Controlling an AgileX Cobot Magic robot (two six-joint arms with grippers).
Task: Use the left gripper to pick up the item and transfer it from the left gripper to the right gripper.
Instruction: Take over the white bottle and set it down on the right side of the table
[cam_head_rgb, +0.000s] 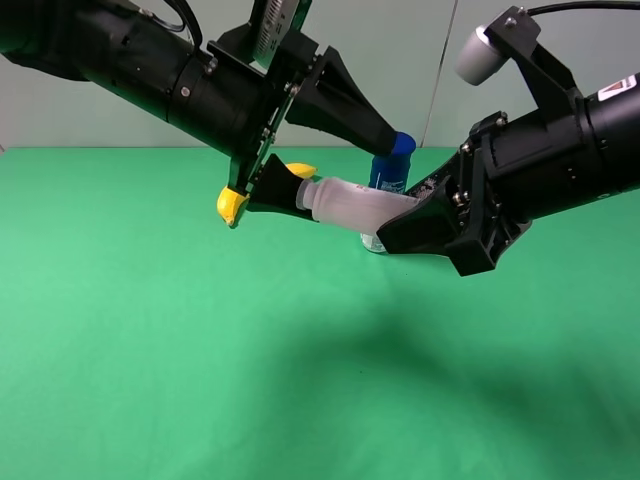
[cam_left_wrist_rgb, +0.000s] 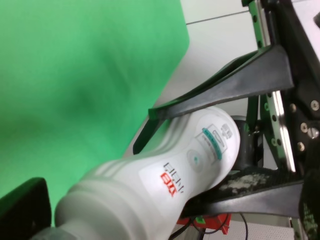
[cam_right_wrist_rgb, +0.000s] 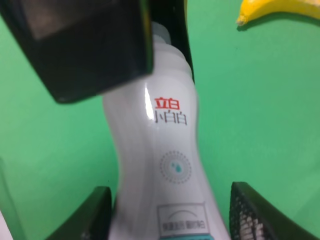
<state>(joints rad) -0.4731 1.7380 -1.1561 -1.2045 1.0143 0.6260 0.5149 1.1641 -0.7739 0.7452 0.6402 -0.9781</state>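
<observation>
The item (cam_head_rgb: 350, 205) is a white waisted bottle, hanging level above the green table. My right gripper (cam_head_rgb: 402, 218) is shut on its base end. In the right wrist view the item (cam_right_wrist_rgb: 167, 150) runs out between the two fingers (cam_right_wrist_rgb: 252, 212). My left gripper (cam_head_rgb: 348, 168) stands wide open around the cap end: its upper finger (cam_head_rgb: 350, 105) passes well above the bottle and its lower finger (cam_head_rgb: 275, 190) lies by the neck. The left wrist view shows the item (cam_left_wrist_rgb: 165, 175) up close, its base between the right gripper's fingers (cam_left_wrist_rgb: 225, 90). The cap is hidden.
A blue-capped spray can (cam_head_rgb: 393, 165) stands on the green table (cam_head_rgb: 150, 350) just behind the bottle. A yellow banana (cam_head_rgb: 232, 203) lies behind the left gripper, its tip also in the right wrist view as the banana (cam_right_wrist_rgb: 285, 10).
</observation>
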